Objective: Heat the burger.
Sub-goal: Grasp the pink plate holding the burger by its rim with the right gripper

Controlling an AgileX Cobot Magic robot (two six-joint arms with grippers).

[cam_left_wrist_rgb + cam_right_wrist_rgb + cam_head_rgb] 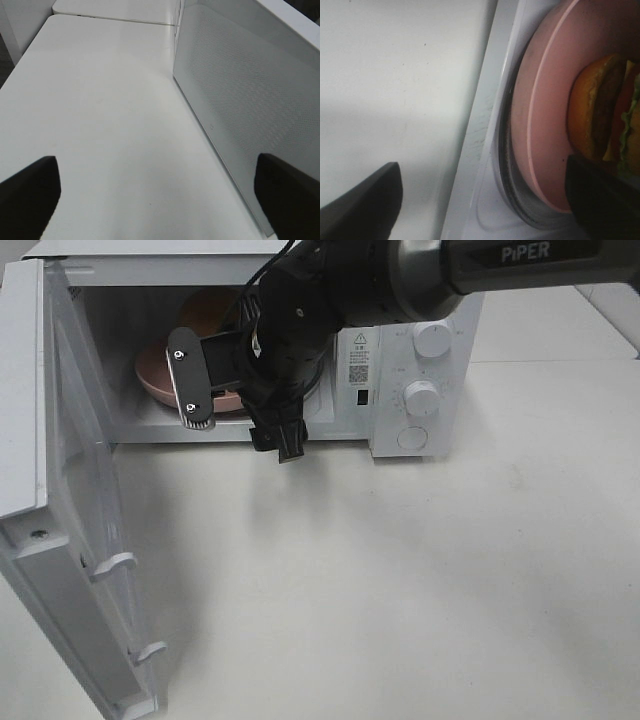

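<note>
microwave [420,360]: stands on the white counter [400,570] with its door [60,490] swung wide, which leaves the cavity free for an arm to reach in
pink plate [545,115]: lies on the turntable inside the cavity; likely the carrier that let the food be slid in without squeezing it
burger [602,107]: sits on the pink plate inside the microwave; in the high view it is hidden behind the arm
right gripper [245,405]: at the cavity mouth, jaws spread wide with nothing between them; one finger hangs over the counter outside the sill, the other just beside the burger's near side; whether it touches the bun I cannot tell
left gripper [160,192]: jaws wide apart and empty; low over the bare counter, beside the outer face of the open door, probably placed to push it shut
stage, judged: burger loaded; door not yet closed, dials [433,340] untouched
</note>
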